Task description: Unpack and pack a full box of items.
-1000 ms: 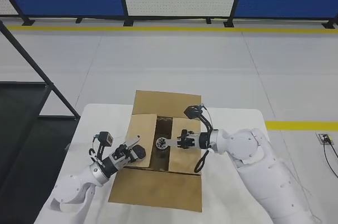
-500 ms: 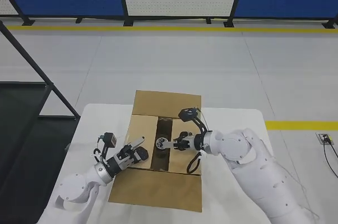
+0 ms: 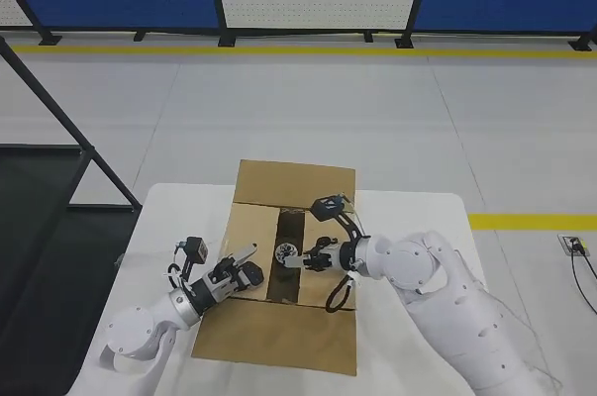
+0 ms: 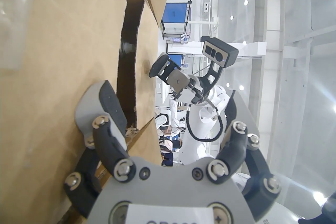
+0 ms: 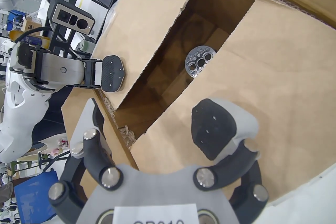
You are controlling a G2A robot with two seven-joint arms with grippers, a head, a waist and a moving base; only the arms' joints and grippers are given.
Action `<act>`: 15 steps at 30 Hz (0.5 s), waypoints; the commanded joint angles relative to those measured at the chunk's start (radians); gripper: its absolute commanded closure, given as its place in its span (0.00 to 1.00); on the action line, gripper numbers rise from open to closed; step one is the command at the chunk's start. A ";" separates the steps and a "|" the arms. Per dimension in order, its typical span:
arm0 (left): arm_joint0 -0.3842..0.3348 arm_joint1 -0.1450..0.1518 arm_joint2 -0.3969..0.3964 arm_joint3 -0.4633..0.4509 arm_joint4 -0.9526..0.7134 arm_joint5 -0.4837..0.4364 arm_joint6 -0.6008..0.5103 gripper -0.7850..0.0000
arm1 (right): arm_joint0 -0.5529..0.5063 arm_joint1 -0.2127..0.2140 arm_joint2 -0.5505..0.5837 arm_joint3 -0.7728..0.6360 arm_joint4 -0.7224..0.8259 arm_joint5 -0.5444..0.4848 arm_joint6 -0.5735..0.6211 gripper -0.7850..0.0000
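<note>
Remote station, obs. I am looking down at the cardboard box (image 3: 268,342) sitting in the middle of the white table (image 3: 417,218).
- **Flaps:** The 12 o'clock flap (image 3: 296,183) and the 6 o'clock flap (image 3: 303,348) are lying folded outward. The 9 o'clock flap (image 3: 247,233) and the 3 o'clock flap (image 3: 330,287) are leaning over the opening, leaving a dark slot between them.
- **Contents:** A round metal disc (image 3: 286,253) with holes is lying inside the box. It is showing through the slot about midway along, close to the 3 o'clock flap's edge.
- **Left gripper (image 3: 241,269):** It is hovering at 9 o'clock of the slot with its fingers spread apart. One pad (image 4: 110,101) is lying at the inner edge of the 9 o'clock flap; I am unable to tell whether it is touching.
- **Right gripper (image 3: 308,260):** It is sitting at 3 o'clock of the slot, just beside the disc, with its fingers likewise apart and gripping nothing. One pad (image 5: 212,128) is hanging over the 3 o'clock flap, and a corner of cardboard is showing between the two fingers.
</note>
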 commanded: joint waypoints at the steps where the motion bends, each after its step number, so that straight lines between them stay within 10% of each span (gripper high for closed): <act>1: 0.001 0.000 0.001 -0.001 -0.001 0.002 0.001 0.00 | -0.001 0.000 -0.004 -0.002 -0.005 -0.001 0.003 0.00; 15: 0.016 0.001 -0.007 -0.022 -0.005 -0.031 0.010 0.00 | -0.005 0.004 0.000 -0.025 0.001 -0.006 0.000 0.00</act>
